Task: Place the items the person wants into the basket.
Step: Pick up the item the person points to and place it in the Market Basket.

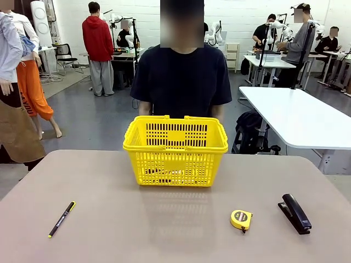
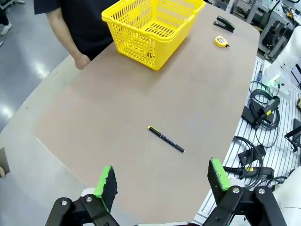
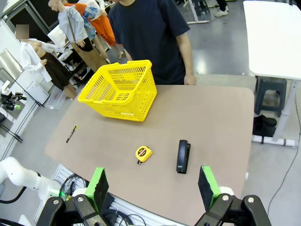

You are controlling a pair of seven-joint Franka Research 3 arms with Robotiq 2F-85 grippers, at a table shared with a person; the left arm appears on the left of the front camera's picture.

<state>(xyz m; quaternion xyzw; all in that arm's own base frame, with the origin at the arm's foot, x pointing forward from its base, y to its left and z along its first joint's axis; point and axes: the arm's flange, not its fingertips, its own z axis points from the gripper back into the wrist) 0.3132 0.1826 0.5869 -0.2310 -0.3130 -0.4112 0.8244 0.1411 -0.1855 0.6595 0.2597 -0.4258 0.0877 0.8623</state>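
Observation:
The yellow basket point(image 1: 175, 150) stands at the table's far middle, in front of the person in the navy T-shirt point(image 1: 181, 76). A dark shape shows low through its lattice; I cannot tell what it is. The utility knife and the white marker are hidden or out of view. The black stapler point(image 1: 294, 213) lies flat at the front right, also in the right wrist view point(image 3: 183, 156). My right gripper point(image 3: 152, 186) hangs open high above the table's near edge, short of the stapler. My left gripper point(image 2: 162, 181) is open too, above the near left edge, holding nothing.
A thin black pen with yellow accents point(image 1: 61, 219) lies at the front left. A round yellow tape measure point(image 1: 241, 219) sits left of the stapler. The person's hand point(image 2: 82, 61) rests at the far table edge. A white table point(image 1: 307, 118) stands beyond on the right.

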